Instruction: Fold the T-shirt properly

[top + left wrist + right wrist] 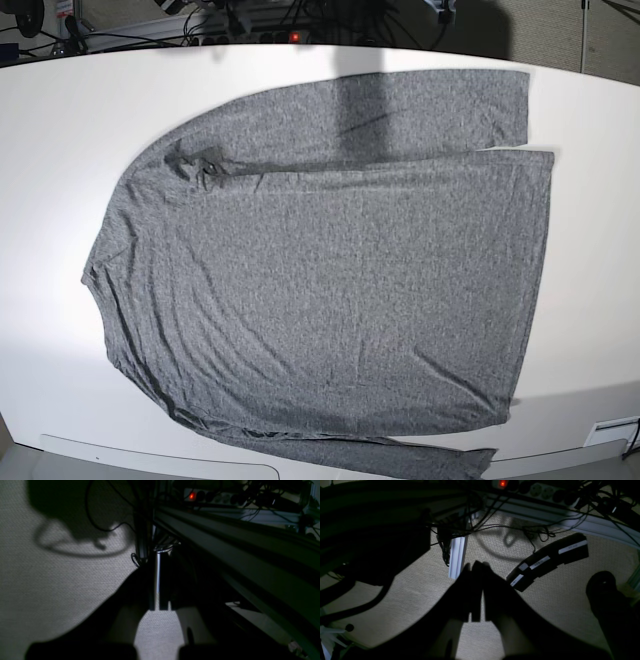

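One T-shirt (330,280) lies spread flat on the white table (60,130). The two grippers, left gripper (157,606) and right gripper (476,616), are both closed, holding nothing, above carpet.

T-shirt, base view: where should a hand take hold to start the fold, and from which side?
Probably the far sleeve's cuff end, approached from the view's right. The T-shirt lies flat with that sleeve along the far edge, so its free corner likely lifts easily and carries over the body.
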Tool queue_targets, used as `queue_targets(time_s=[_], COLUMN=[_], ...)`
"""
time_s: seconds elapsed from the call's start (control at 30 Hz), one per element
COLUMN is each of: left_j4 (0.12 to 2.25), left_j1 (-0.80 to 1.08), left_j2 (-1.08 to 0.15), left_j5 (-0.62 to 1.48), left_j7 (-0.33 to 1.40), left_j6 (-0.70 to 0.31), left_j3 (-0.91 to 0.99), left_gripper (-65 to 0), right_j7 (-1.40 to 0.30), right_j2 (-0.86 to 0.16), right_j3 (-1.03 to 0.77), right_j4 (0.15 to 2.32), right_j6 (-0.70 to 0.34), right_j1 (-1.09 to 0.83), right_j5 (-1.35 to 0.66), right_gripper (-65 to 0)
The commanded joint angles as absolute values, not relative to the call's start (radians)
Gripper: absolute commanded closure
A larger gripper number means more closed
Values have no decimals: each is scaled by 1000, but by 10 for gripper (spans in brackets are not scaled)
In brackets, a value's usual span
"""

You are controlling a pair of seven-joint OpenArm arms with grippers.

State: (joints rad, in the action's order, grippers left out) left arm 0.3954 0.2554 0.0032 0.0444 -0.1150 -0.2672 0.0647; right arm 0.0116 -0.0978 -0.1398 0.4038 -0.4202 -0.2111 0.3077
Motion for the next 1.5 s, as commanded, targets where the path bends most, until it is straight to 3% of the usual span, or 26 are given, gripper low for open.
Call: queue_targets(time_s=[0.0,1.0,1.33,1.47], left_j4=[400,400,417,488], left_j1=[266,266,294,360], left_j2=[5,5,4,5], left_j5=[41,41,40,-70], left_j7=[-128,-133,-146,-215], left_j6=[-280,-280,-280,-279], left_j3=[65,65,65,64], left_gripper=[-26,-26,-26,-26], right_j7=[23,90,94,143], right_j2=[-105,-135,-162,-187], right_j3=[-142,-142,-142,-142], right_j4=[410,410,410,419], right_j6=[-431,-459,-516,-516], right_j1=[-216,-216,-234,-268], right_j5=[302,303,278,225], right_gripper=[-11,-11,-11,-11])
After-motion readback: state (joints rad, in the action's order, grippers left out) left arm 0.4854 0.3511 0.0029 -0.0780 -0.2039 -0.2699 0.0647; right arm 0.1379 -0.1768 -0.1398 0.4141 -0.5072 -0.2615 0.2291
